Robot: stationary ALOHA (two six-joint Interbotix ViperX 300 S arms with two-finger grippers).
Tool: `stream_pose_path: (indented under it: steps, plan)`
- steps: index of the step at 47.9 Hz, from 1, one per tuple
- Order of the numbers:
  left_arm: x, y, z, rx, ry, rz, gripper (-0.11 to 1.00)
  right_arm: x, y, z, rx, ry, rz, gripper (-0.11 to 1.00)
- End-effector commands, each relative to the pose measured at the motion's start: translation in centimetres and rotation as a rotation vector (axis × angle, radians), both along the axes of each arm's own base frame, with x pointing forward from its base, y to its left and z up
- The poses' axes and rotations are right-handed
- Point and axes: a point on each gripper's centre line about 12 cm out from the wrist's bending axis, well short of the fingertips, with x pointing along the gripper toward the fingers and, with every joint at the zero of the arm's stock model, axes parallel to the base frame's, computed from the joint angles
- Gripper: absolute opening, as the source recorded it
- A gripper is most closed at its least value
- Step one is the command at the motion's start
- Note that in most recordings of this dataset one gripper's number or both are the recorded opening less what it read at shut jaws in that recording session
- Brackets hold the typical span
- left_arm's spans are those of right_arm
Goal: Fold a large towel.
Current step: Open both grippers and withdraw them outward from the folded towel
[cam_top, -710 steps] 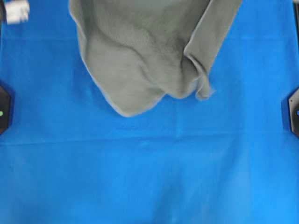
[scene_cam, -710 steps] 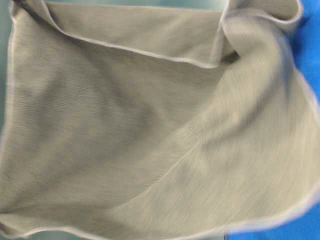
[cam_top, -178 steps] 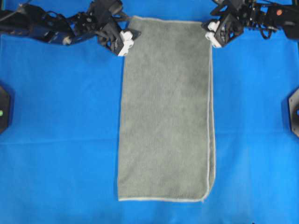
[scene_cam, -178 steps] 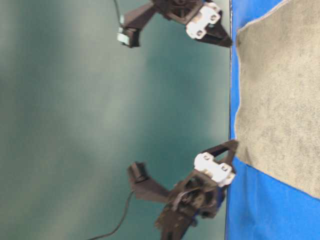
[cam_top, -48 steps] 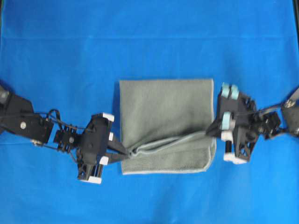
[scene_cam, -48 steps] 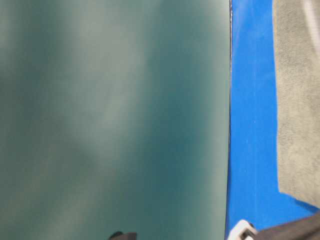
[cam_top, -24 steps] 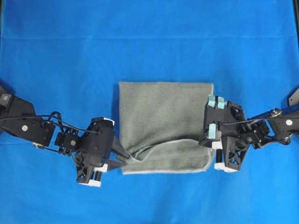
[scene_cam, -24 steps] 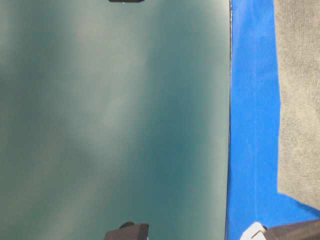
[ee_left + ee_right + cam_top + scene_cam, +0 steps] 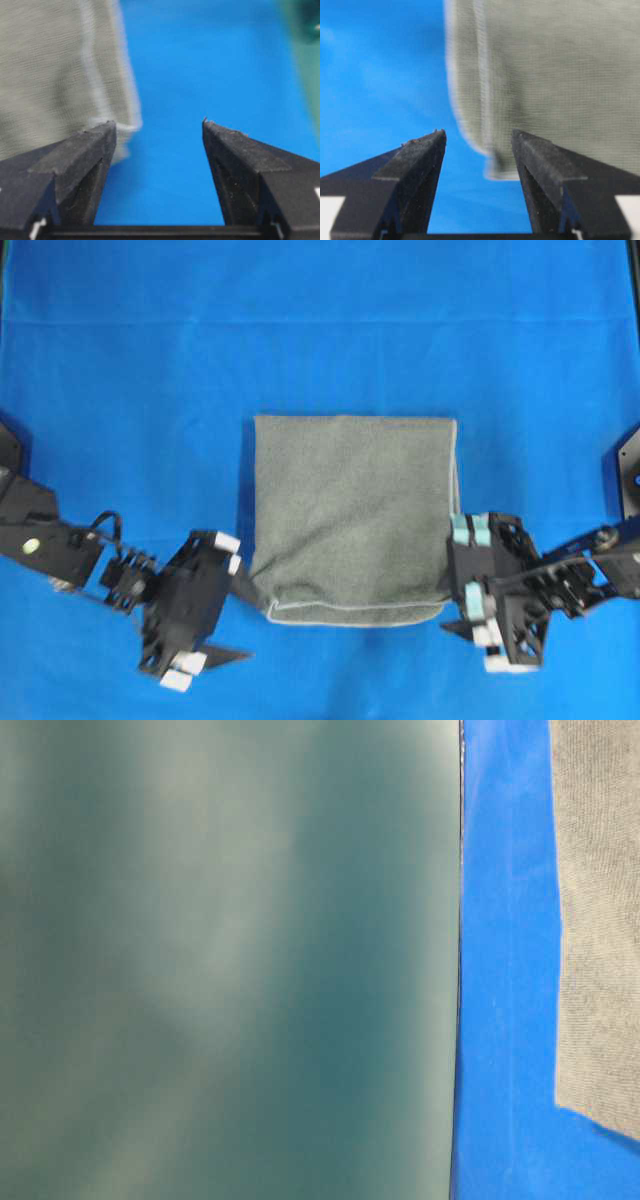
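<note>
The large towel (image 9: 352, 515) lies folded into a flat, near-square grey-green shape in the middle of the table, its hemmed edge at the front. My left gripper (image 9: 248, 625) is open and empty just off the towel's front left corner. In the left wrist view the gripper (image 9: 157, 125) shows blue cloth between its fingers and the towel corner (image 9: 50, 65) by the left finger. My right gripper (image 9: 450, 617) is open and empty at the front right corner. In the right wrist view the gripper (image 9: 479, 134) is just short of the towel corner (image 9: 560, 75). The table-level view shows the towel's edge (image 9: 600, 920).
A bright blue smooth cloth (image 9: 320, 330) covers the whole table. Black arm mounts sit at the left edge (image 9: 8, 445) and the right edge (image 9: 628, 480). The table-level view shows mostly a teal wall (image 9: 220, 960) beside the cloth's edge (image 9: 505, 970).
Both grippers carried the towel's lifted edge to the front edge, let it go, opened and drew back towards the front. The fold now lies flat.
</note>
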Motion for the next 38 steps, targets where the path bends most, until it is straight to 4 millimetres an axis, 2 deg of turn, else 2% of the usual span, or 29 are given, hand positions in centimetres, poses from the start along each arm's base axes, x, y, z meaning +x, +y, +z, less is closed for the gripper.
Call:
stream_pose_path:
  steps: [1, 10, 20, 25, 30, 34, 38]
  plan:
    - [-0.3, -0.8, 3.3, -0.035, -0.07, -0.021, 0.66, 0.2, 0.6, 3.0, 0.036, -0.077, 0.01, 0.6]
    - [-1.8, 0.0, 8.8, -0.061, -0.188, -0.038, 0.65, -0.9, -0.6, 7.6, 0.019, -0.195, 0.023, 0.6]
    - [-4.5, 2.7, 14.0, -0.049, -0.349, -0.031, 0.64, -3.5, -3.2, 12.9, -0.071, -0.365, 0.031, 0.59]
    - [-6.5, 4.7, 15.6, -0.017, -0.433, -0.015, 0.64, -5.2, -4.8, 14.6, -0.117, -0.43, 0.02, 0.59]
    - [-8.2, 6.8, 16.3, 0.004, -0.488, 0.023, 0.64, -7.2, -6.6, 16.2, -0.153, -0.488, -0.018, 0.59]
    - [-9.8, 8.2, 16.9, 0.008, -0.531, 0.054, 0.64, -8.6, -7.9, 16.6, -0.182, -0.508, -0.05, 0.59]
    - [-11.7, 9.5, 16.9, 0.014, -0.559, 0.085, 0.64, -10.1, -9.1, 16.2, -0.21, -0.514, -0.077, 0.59]
